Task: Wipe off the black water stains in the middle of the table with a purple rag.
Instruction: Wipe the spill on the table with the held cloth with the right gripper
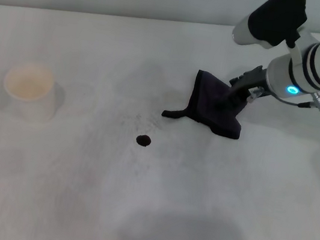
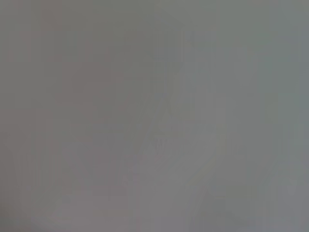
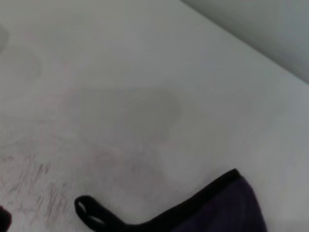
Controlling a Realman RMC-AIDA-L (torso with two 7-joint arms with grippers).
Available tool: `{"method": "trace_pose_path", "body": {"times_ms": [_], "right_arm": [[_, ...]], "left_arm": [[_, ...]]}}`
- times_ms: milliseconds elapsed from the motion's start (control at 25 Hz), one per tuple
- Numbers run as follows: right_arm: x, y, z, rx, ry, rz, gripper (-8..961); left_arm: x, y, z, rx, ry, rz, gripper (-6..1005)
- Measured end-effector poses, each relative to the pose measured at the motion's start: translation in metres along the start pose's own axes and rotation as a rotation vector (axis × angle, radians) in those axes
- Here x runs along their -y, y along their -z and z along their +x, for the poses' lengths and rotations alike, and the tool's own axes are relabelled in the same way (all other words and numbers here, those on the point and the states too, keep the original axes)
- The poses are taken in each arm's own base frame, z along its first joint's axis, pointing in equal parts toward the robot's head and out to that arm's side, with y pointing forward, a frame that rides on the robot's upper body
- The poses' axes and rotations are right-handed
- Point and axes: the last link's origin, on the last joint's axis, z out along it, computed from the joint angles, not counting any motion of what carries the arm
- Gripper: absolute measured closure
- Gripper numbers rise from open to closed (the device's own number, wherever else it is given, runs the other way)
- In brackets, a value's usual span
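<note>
One small round black spot, the black water stains (image 1: 143,140), near the middle of the counter (image 1: 197,193), ringed by faint grey specks trailing toward 12 o'clock. At about 1 o'clock from the spot, apart from it: the purple rag (image 1: 211,104), dark and bunched, pulled up into a peak at its far corner and draped down to the counter, with a thin strip tail (image 1: 173,113) lying flat and pointing toward 9 o'clock. Buried in the rag's right side, at 3 o'clock of the cloth: the right claw (image 1: 234,100), still open and closing on the fabric, with the white arm and a glowing blue ring behind it toward 2 o'clock. In the right wrist view, only a black-edged purple corner of the rag (image 3: 227,208) and the looped tail (image 3: 89,210) over pale counter with faint grey streaks.

Far off at 9 o'clock from the spot, well apart: a white paper cup (image 1: 29,90), upright. Toward 6 o'clock, a large soft grey shadow patch (image 1: 183,239) on the counter.

No left claw in the head view; nothing but blank grey blur in the left wrist view.
</note>
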Motion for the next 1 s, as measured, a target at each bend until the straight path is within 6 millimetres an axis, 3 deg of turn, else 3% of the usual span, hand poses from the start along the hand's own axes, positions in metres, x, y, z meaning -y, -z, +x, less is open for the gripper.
{"method": "trace_pose_path", "body": {"times_ms": [240,320,560,1000], "right_arm": [[-0.001,-0.003,0.002,-0.007,0.011,0.002,192],[-0.001,-0.003,0.002,-0.007,0.009,0.004,395],[-0.001,-0.008,0.009,-0.03,-0.003,-0.003,521],[0.001,-0.01,0.014,-0.031,-0.013,0.008,528]], "left_arm": [[-0.002,-0.002,0.001,-0.004,0.0,-0.006,126],[-0.003,-0.003,0.001,-0.005,-0.001,-0.009,126],[-0.005,-0.005,0.002,-0.007,-0.001,-0.016,126],[-0.009,-0.006,0.002,-0.008,0.005,-0.025,127]]}}
